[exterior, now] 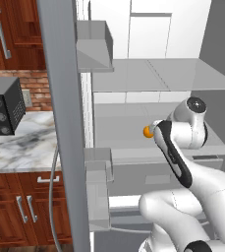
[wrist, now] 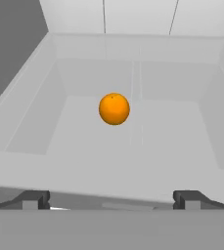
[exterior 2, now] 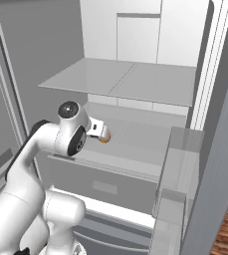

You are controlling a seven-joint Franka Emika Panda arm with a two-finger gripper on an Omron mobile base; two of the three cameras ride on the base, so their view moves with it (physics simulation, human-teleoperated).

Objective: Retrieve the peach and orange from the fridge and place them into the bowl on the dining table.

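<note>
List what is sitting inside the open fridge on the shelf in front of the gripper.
One orange sits alone on the fridge shelf, ahead of the open gripper. The arm covers part of that shelf in both base views, so anything there stays unseen.

No readable text anywhere — no labels; no brands; no numbers.

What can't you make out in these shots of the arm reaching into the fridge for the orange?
- Orange: left base view, its right side hidden behind the arm.
- Orange again: right base view, mostly hidden behind the hand; a sliver shows.
- Gripper: hand view, open, only the fingertips show.
- Fridge: left base view, its open door blocks the left interior.
</note>
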